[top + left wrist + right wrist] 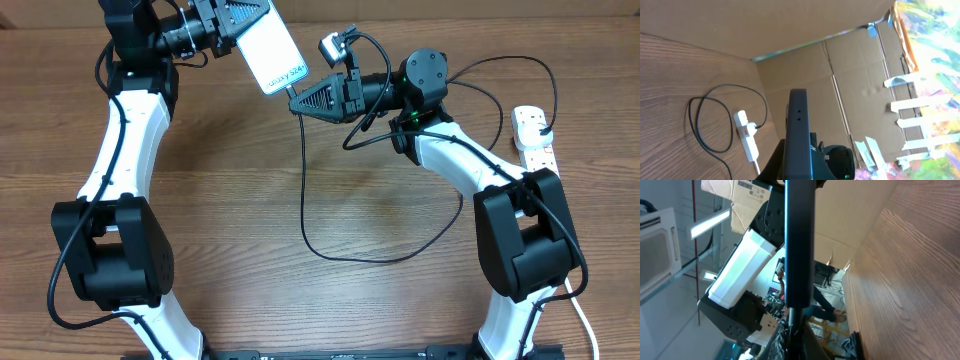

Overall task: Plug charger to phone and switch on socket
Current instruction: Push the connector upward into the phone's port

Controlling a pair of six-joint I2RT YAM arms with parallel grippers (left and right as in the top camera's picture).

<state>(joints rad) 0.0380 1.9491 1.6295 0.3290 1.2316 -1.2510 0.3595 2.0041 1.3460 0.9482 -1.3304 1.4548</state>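
Wood-grain table (250, 200) | your left gripper (243, 28) is clamped on the slim light-faced phone (270, 52), held aloft | your right gripper (296, 100) pinches the thin black charger cable (304, 180) beside the phone's lower end | white power-strip socket (533, 135) lies at the table's right edge.

Matt wood-grain table (250, 200), glossy phone (270, 52) face, white plastic socket (533, 135), matt black charger (303, 190) cable

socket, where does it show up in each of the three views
Overhead: socket at the picture's right edge, on the table.
Left wrist: socket lower left, lying on the table, charger plugged into it.
Right wrist: not in it.
Shared landmark: the wood-grain table, in all three.
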